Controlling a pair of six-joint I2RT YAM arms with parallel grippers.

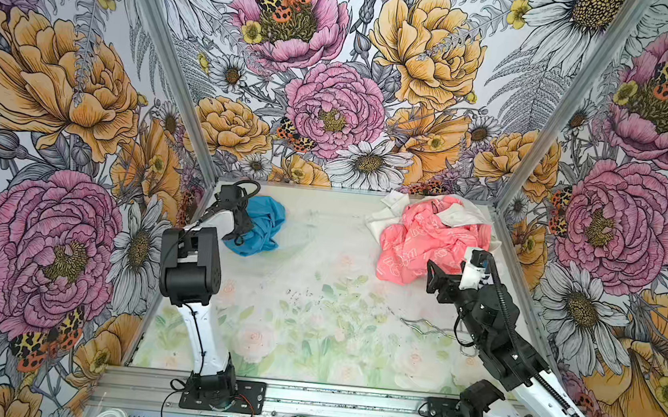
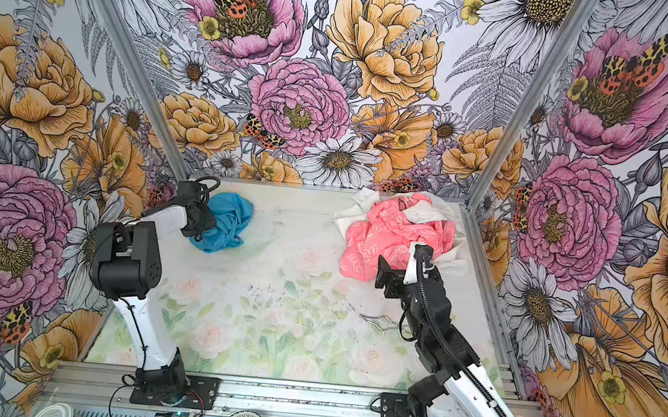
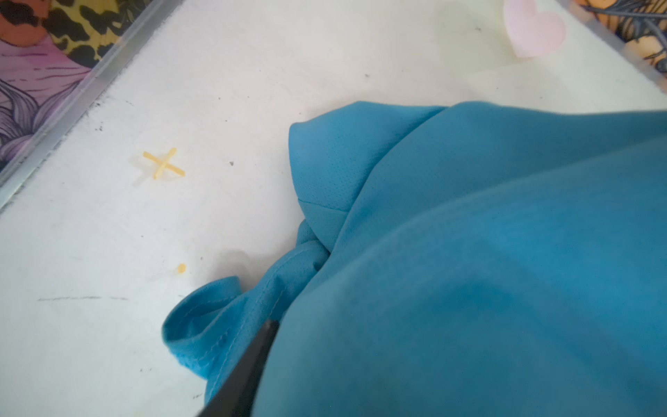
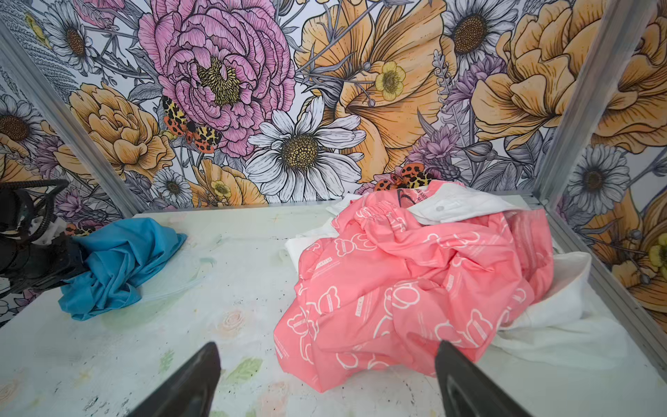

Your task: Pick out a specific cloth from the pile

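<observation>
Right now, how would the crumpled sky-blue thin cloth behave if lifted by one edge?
Probably floppy: the thin sky-blue cloth lies in soft folds and would drape. Likely light, since its perforated weave looks thin. Pushed, it would probably bunch rather than slide.

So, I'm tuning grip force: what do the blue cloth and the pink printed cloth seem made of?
The blue cloth: thin matte knit, probably synthetic mesh; tiny pinholes and a stitched hem show. The pink printed cloth: thin woven fabric, perhaps cotton; matte, sharp creases.
</observation>
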